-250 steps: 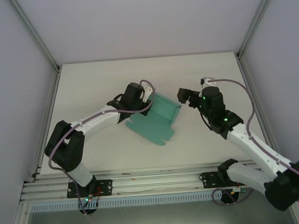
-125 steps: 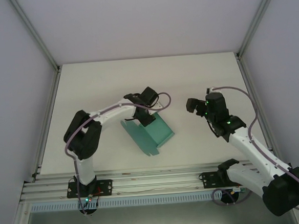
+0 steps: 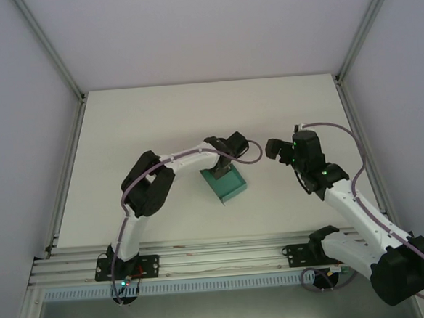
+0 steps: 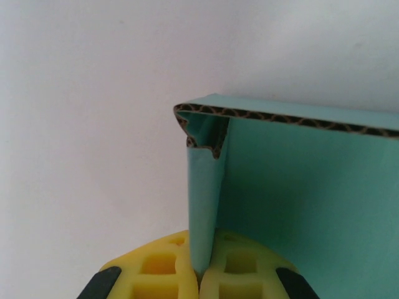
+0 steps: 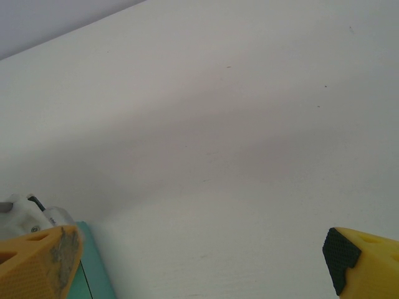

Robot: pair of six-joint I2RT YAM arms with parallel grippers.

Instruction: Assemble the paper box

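Table [image 3: 143, 113]: plain matte white.
Enclosure: pale walls [image 3: 210, 28], aluminium posts [image 3: 50, 46], slotted rail [image 3: 219, 259] along the near edge.
Paper box [image 3: 225, 183]: teal corrugated card, part-folded, mid-table between the arms.
Left gripper [image 4: 201, 274]: clamped on a box wall.
Right gripper [image 5: 199, 261]: jaws wide apart, holding nothing, near the box.

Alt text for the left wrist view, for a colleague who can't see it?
The left gripper is shut on a thin wall of the teal box, pinched between its yellow pads. The box's corrugated top edge bends at a corner; white table behind.
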